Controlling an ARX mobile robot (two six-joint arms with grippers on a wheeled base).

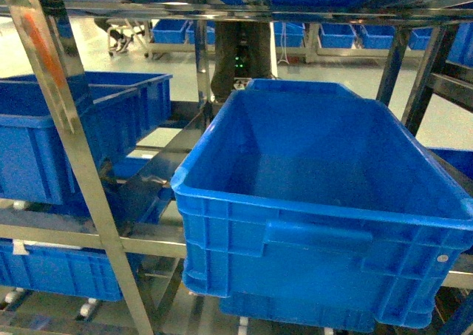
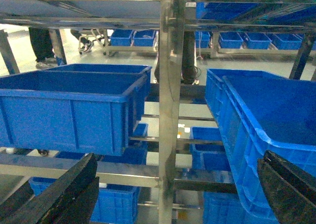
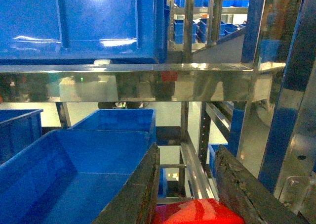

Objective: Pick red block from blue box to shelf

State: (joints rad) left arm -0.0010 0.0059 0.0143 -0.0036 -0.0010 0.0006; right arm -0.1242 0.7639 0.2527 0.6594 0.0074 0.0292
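The red block (image 3: pixel 197 211) shows only in the right wrist view, at the bottom edge, glossy and wedged between the two dark fingers of my right gripper (image 3: pixel 187 152), which is shut on it. It hangs in front of a shiny rail of the shelf (image 3: pixel 148 83). My left gripper (image 2: pixel 178 159) is open, its fingers far apart at the lower corners with nothing between them, facing a steel upright of the shelf (image 2: pixel 170 85). The blue box is in view. Neither gripper appears in the head view, where the shelf (image 1: pixel 81 165) fills the frame.
A large bright blue ribbed crate (image 1: pixel 332 202) sits on the shelf straight ahead, its inside bare. More blue crates (image 1: pixel 66 143) stand on the tiers to the left and below. In the right wrist view one crate (image 3: pixel 74 174) lies just left of the fingers.
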